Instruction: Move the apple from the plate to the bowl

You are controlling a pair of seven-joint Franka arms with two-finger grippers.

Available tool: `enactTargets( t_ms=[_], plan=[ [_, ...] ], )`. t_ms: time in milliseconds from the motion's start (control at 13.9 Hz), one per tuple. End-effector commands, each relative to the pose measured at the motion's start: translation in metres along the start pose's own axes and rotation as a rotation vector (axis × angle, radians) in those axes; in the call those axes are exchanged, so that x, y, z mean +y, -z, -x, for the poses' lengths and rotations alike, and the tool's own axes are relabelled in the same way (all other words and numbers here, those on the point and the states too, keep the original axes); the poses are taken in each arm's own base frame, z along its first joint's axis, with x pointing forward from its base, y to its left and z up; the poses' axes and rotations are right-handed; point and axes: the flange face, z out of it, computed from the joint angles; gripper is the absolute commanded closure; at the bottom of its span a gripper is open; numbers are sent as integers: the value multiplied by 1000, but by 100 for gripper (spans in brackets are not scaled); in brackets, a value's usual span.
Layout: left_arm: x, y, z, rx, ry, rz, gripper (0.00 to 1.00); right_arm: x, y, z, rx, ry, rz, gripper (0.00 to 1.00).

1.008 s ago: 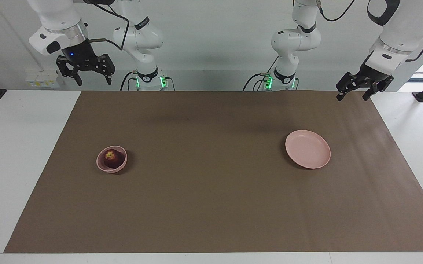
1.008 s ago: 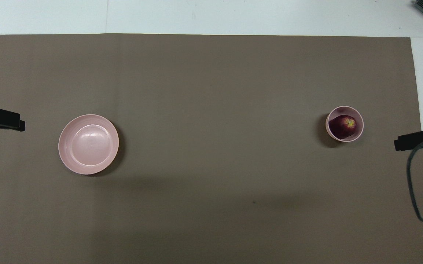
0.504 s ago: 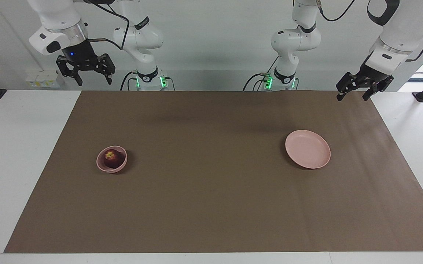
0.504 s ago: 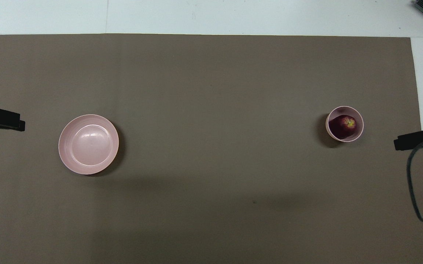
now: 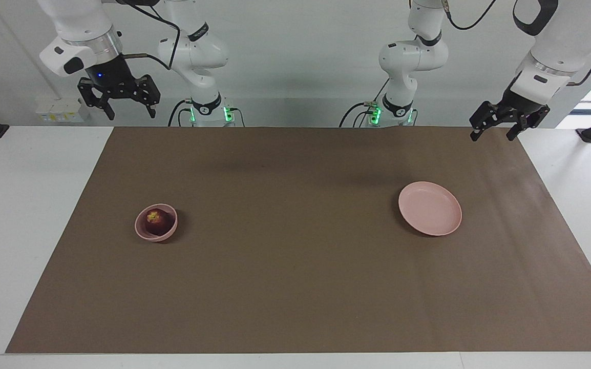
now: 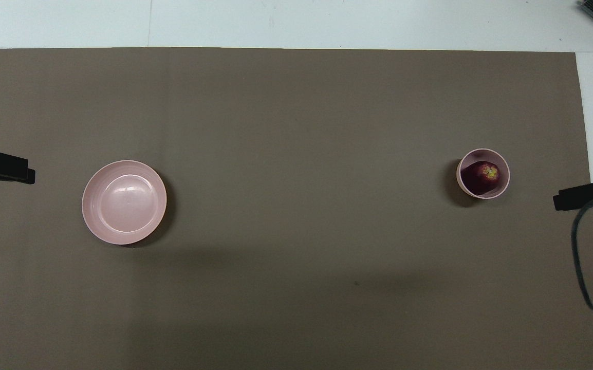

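Observation:
The dark red apple (image 5: pixel 154 219) (image 6: pixel 483 174) lies inside the small deep pink bowl (image 5: pixel 144 233) (image 6: pixel 462 182), toward the right arm's end of the table. The wide pink plate (image 5: pixel 430 208) (image 6: pixel 124 202) sits bare toward the left arm's end. My right gripper (image 5: pixel 127 111) hangs open, high over the mat's edge at the right arm's end, holding nothing. My left gripper (image 5: pixel 492 135) hangs open and empty over the mat's edge at the left arm's end. Only one fingertip of each shows in the overhead view.
A brown mat (image 5: pixel 295 287) (image 6: pixel 296 288) covers most of the white table (image 5: pixel 14 215). A black cable (image 6: pixel 581 267) loops down by the right arm's edge in the overhead view.
The right gripper has not moved. Bowl, apple, plate and left gripper stay where they were.

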Motion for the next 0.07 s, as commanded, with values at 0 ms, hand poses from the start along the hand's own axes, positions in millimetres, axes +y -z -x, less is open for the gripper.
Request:
enactTargets(
  t_ms=[0],
  plan=[
    [-3, 3, 3, -8, -9, -18, 0, 3, 2, 0, 6, -3, -11, 0]
  ],
)
